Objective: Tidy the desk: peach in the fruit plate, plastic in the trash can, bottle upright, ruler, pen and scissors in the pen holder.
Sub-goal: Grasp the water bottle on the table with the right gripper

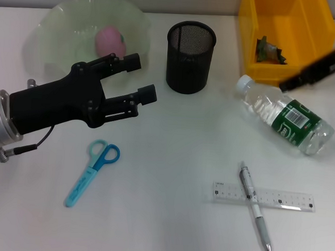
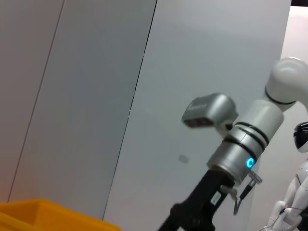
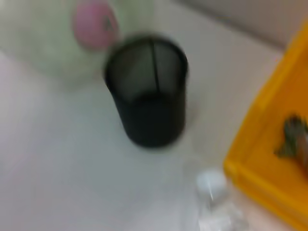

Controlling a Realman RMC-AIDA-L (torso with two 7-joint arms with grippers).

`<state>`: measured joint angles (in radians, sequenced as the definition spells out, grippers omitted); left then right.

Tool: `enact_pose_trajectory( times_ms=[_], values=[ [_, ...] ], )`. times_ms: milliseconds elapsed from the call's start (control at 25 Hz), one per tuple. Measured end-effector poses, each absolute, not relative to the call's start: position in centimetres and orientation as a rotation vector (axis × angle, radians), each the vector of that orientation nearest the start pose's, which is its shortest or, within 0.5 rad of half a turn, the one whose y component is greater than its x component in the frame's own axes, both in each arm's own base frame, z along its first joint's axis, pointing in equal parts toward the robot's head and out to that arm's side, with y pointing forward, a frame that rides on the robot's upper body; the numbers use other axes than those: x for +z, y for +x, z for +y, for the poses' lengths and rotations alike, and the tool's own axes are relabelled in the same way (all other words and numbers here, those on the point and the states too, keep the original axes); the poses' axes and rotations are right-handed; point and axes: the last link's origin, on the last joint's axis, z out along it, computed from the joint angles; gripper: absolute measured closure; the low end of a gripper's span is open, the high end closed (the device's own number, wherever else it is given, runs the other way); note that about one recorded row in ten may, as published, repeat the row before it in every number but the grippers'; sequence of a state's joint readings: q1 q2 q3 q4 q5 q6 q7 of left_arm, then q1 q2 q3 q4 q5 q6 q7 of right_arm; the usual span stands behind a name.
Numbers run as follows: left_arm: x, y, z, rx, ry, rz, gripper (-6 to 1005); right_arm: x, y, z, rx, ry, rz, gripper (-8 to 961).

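Peach [image 1: 109,41] sits in the plate [image 1: 54,22], plastic [image 1: 269,51] in the yellow bin [image 1: 309,37], so I judge the bottle [image 1: 285,114] is next: it lies on its side beside the bin. Right gripper [image 1: 316,69] hovers above it; can't tell its fingers. Left gripper [image 1: 137,78] is open and empty, near the pen holder [image 1: 190,57]. Open desk around the scissors [image 1: 92,172], pen [image 1: 256,208] and ruler [image 1: 263,197].

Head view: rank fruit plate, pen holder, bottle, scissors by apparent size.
1. fruit plate, clearly largest.
2. bottle, lying on its side.
3. pen holder; close to the bottle in area, so that order is unsure.
4. scissors, long but thin, smallest.
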<state>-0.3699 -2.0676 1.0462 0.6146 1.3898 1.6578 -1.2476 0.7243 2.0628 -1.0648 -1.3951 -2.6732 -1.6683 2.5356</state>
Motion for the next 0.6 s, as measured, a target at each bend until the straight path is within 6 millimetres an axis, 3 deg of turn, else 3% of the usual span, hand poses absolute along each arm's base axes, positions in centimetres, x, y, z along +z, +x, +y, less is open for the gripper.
enact_pose_trajectory(
  times_ms=[200,400,600],
  values=[
    [0.1,-23.7,29.4,-1.236,-2.595,-0.484,198,7.5,15.3,38.3,-0.151,-2.519,0.952,269],
    [0.1,-23.8,29.3,-1.236,-2.591,-0.489,198,7.4,15.0,37.9,-0.185,-2.590,0.985,216],
    [0.1,-23.9,29.3,-1.235,-2.588,-0.492,198,7.6,14.9,37.6,-0.234,-2.530,0.987,160]
  ],
)
